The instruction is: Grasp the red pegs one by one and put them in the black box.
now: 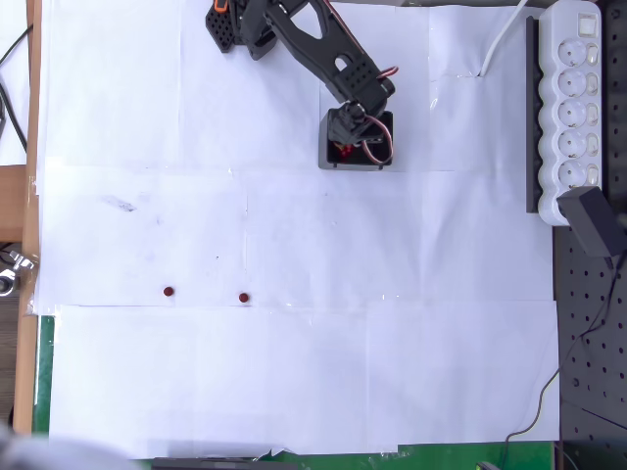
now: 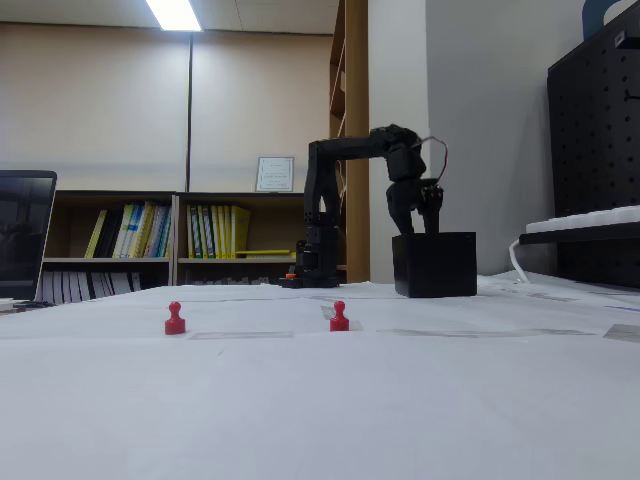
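**Progress check: two pegs left on the table, arm at the box**

Gripper (image 1: 355,140) sits directly over the black box (image 1: 327,157), fingertips down at or just inside the rim in the overhead view; the fixed view shows the same, with the gripper (image 2: 418,222) dipping to the top of the box (image 2: 434,265). Jaw opening is hidden by the wrist and the box walls, so I cannot tell whether it is spread, closed, or holding a peg.

Some red shows inside the box under the fingers (image 1: 343,150): pegs already dropped, by my reading; count not readable.

Remaining on the white paper (image 1: 294,392): left peg (image 1: 168,292) and right peg (image 1: 243,297), both upright, well apart from each other and far from the box.

Judgement: most of the task is done; two pick-and-place cycles remain after this drop-off.
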